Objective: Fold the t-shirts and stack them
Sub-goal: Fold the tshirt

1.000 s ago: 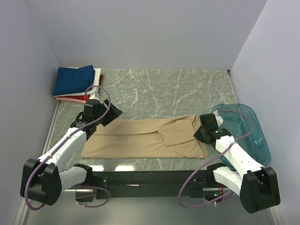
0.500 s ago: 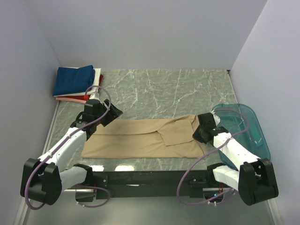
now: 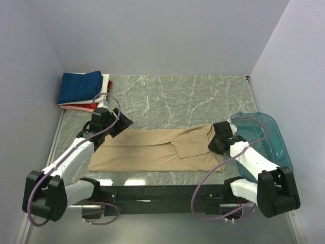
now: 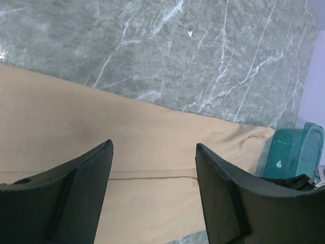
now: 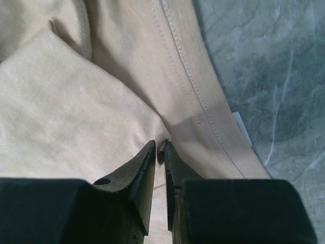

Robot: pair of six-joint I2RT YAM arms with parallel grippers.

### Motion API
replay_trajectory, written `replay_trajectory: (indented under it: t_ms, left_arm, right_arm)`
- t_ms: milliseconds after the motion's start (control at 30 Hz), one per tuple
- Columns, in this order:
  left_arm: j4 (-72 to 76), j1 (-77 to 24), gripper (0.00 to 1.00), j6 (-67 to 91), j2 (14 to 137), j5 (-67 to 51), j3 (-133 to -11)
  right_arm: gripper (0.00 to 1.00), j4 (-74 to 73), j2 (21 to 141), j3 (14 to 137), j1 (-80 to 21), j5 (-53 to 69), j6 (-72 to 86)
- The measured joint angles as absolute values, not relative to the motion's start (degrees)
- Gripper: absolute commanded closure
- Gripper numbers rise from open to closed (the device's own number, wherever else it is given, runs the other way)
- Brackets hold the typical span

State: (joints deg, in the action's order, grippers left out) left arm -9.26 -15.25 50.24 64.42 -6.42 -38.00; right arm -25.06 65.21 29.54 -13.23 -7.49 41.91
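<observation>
- Your left gripper (image 4: 153, 147) hangs, jaws wide apart, over the tan t-shirt (image 4: 61, 117) lying beneath it.
- Your right gripper (image 5: 159, 145) has its fingers almost together, tips at a fold of that shirt; a pinch cannot be told.
- The folded t-shirts (image 3: 83, 90) lie stacked beyond the left gripper; a teal tub (image 3: 274, 137) sits beside the right.

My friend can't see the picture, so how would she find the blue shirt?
Start at the grey marble table and go to its far left corner, where a pile of folded shirts sits. The navy blue t-shirt is the top one. Those under it show only white, red and pink edges, and the tan t-shirt lies partly folded by the near edge.
</observation>
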Motion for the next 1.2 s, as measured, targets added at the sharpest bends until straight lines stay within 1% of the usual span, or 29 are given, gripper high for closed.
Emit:
replay_trajectory:
  t_ms: [400, 500, 533, 600, 767, 933, 1200]
  left_arm:
    - [-9.2, -15.2, 0.29, 50.3, 64.6, -6.5, -38.0]
    - [-9.2, -15.2, 0.29, 50.2, 64.6, -6.5, -38.0]
    - [-9.2, -15.2, 0.29, 50.2, 64.6, -6.5, -38.0]
    - [-9.2, -15.2, 0.29, 50.2, 64.6, -6.5, -38.0]
    - [-9.2, -15.2, 0.29, 50.3, 64.6, -6.5, -38.0]
    - [-9.2, -15.2, 0.29, 50.2, 64.6, -6.7, -38.0]
    - [-9.2, -15.2, 0.29, 50.2, 64.6, -6.8, -38.0]
  right_arm:
    - [0.78, -24.9, 67.8, 32.3, -15.7, -9.0, 41.2]
    - [0.84, -24.9, 68.1, 32.4, -16.5, -9.3, 41.3]
    - [0.88, -24.9, 68.1, 32.4, -16.8, -9.4, 41.3]
    - [0.9, -25.0, 68.1, 32.4, -17.1, -9.7, 41.5]
    - [0.86, -25.8, 67.8, 32.4, -17.5, -10.3, 41.7]
    - [0.79, -26.6, 67.5, 32.4, -17.5, -10.9, 42.2]
    - [0.78, -26.7, 67.8, 32.4, -17.9, -11.2, 42.8]
